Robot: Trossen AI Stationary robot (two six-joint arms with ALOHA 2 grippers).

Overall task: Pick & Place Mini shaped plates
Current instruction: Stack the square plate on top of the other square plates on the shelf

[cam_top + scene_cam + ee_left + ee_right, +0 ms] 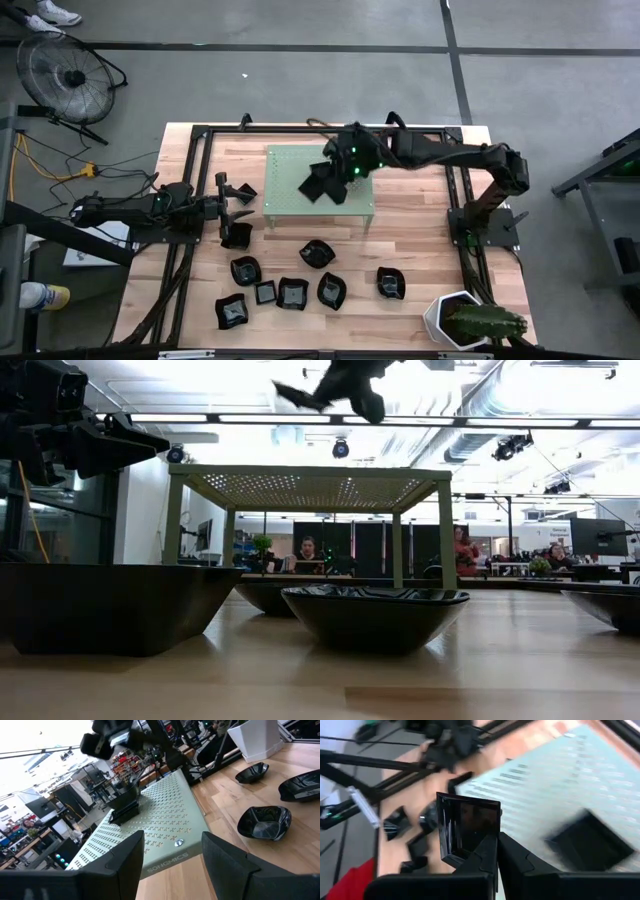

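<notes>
1. A pale green perforated shelf (318,182) stands on the wooden table (420,240).
2. The right gripper (496,840) hangs above the shelf, fingers pinching a square black plate (467,832).
3. The left gripper (243,203) waits just beside the shelf, fingers spread.
4. Another plate (330,185) lies on the shelf; more plates (292,292) sit on the table near it.

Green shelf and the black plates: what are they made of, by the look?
Green shelf: likely painted sheet metal; matte pale green, a regular punched pattern, thin legs. Black plates: glossy, with sharp reflections on the raised rims; glazed ceramic or hard plastic, cannot tell which. The right gripper is shut on a square plate with the same shine.
</notes>
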